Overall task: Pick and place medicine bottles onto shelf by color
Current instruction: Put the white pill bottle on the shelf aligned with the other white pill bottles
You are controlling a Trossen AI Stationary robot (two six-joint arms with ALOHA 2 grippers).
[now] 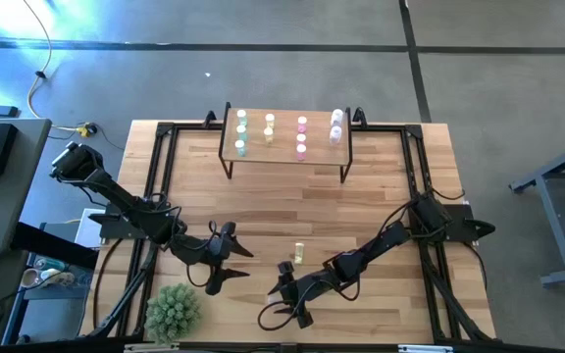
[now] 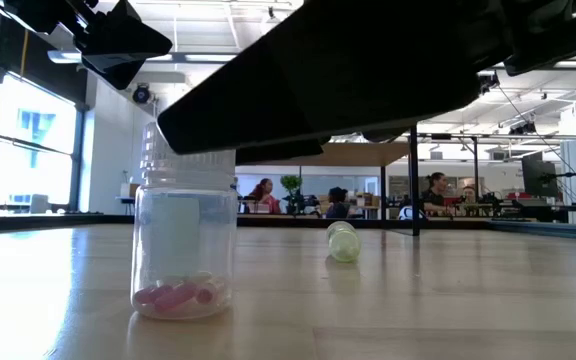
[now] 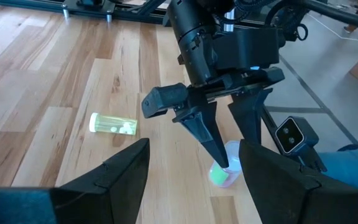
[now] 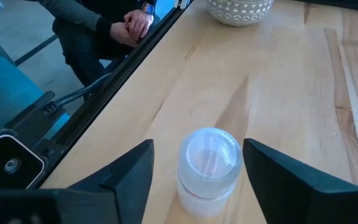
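Note:
A clear bottle with pink pills point(image 4: 209, 163) stands upright on the table near the front edge; it also shows in the low view point(image 2: 183, 245). My right gripper point(image 4: 197, 149) is open, with one finger on each side of this bottle, and I see gaps beside the cap. The bottle's pale top shows between the fingers in the high view point(image 1: 281, 294). A yellow bottle point(image 1: 300, 253) lies on its side a little farther in. My left gripper point(image 1: 246, 263) is open and empty, left of both. The shelf point(image 1: 284, 139) at the far edge carries green, yellow, pink and lavender-white bottles in columns.
A spiky green plant ball point(image 1: 173, 312) in a patterned pot point(image 4: 240, 9) stands at the front left corner. A person point(image 4: 104, 22) sits just off the table's near edge. Black frame rails point(image 1: 160, 196) run along both sides. Bare wood lies between the shelf and the arms.

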